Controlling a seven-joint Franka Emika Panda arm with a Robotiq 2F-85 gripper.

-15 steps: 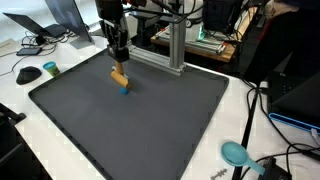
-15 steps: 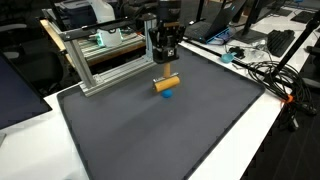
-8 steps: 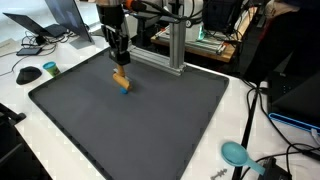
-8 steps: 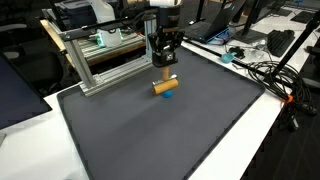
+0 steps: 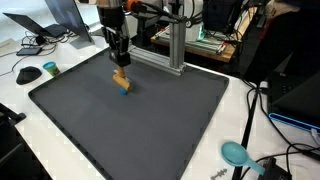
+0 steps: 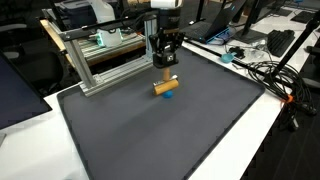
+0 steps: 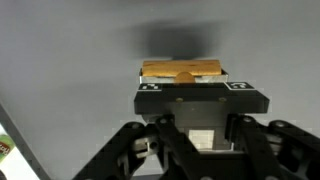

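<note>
Cluttered lab: a dark grey mat (image 5: 150,120) bears one small blue block (image 5: 125,89), with one tan wooden roller above it. The black gripper (image 5: 119,63) holds the roller; its finger spread cannot be told.

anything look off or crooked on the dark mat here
One thing: the wooden block seems to be held above a small blue piece rather than flat on the dark mat, so it looks slanted. The gripper holds it from above. Nothing looks spilled or broken.

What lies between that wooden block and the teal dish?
Only bare mat, then a strip of white table, between block and dish, in an exterior view.
</note>
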